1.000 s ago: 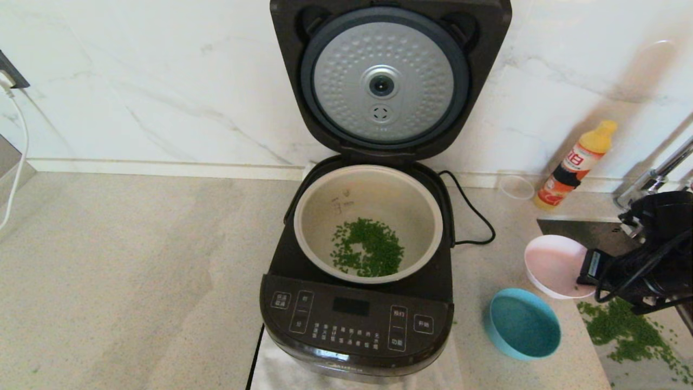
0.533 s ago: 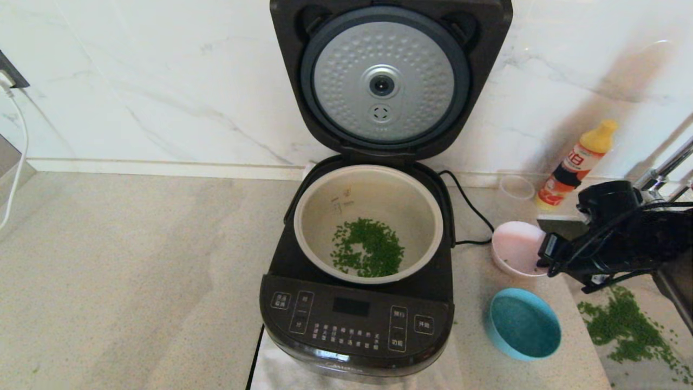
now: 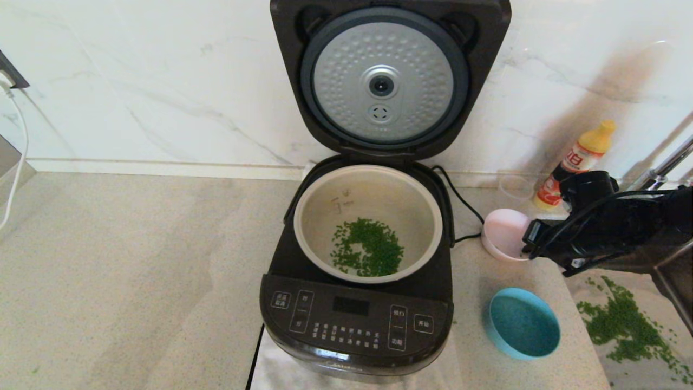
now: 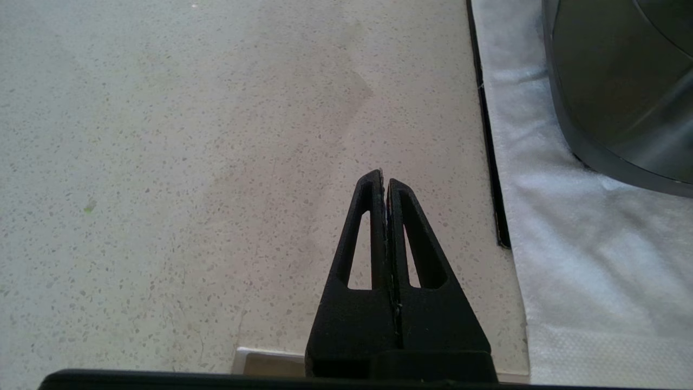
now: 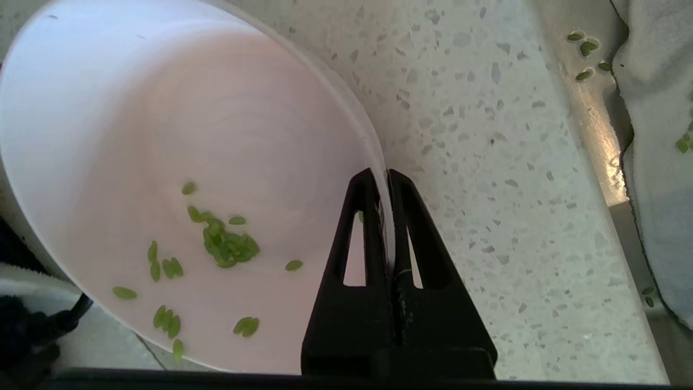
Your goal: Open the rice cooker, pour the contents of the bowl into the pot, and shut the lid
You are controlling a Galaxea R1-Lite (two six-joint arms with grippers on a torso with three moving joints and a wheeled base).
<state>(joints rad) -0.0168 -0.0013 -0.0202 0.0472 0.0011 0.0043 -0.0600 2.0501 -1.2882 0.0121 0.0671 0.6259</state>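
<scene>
Head view first: the black rice cooker (image 3: pixel 360 260) sits in the middle of the frame with its lid (image 3: pixel 385 78) standing straight up, silver bumpy side facing out. Its cream pot (image 3: pixel 325 216) is open, and a patch of green bits (image 3: pixel 368 248) lies at the bottom. At the right of the frame, the right gripper (image 3: pixel 528 238) is pinched on the rim of the pink bowl (image 3: pixel 502 232), which is about upright and set down on the counter near the cooker's cord. A blue bowl (image 3: pixel 523 324) sits on the counter (image 3: pixel 135 281) at the lower right. More green bits (image 3: pixel 622 325) are spilled at the far lower right. An orange bottle (image 3: pixel 574 162) stands by the wall.

Left wrist view next: the left gripper (image 4: pixel 384 179) has its two black fingers pressed together with nothing between them. It hangs over the speckled counter. A white cloth (image 4: pixel 574 244) and a curved edge of the cooker fill the right side of the frame.

Right wrist view last: the right gripper is squeezed tight on the thin wall of the pink bowl, one finger inside and one outside. Only a few green bits (image 5: pixel 227 246) lie loose inside the bowl, in the lower left of the frame.
</scene>
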